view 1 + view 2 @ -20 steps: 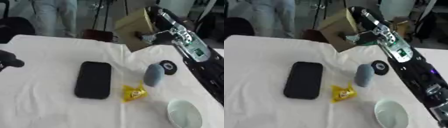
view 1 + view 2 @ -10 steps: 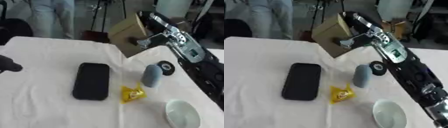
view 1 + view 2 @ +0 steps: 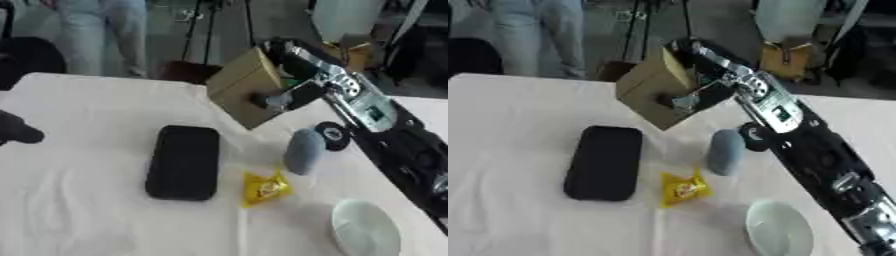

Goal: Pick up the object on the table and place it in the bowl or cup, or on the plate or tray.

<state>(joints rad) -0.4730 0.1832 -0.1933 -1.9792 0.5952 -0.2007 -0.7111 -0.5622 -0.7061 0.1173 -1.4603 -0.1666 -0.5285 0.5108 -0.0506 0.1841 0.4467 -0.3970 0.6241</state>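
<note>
One right hand (image 3: 284,97) we see clasped round cardboard box (image 3: 243,86), held tilted: light, stiff, crushable; we judge side-wall hold best.

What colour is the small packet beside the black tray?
Yellow packet, with a reddish mark; clearest in the left eye view.

White-clothed table (image 3: 79,115): black tray (image 3: 184,161), yellow packet (image 3: 265,187), grey cylinder (image 3: 304,151), white bowl (image 3: 365,229).

Left robot hand (image 3: 17,131) mostly off-frame, blurred.
</note>
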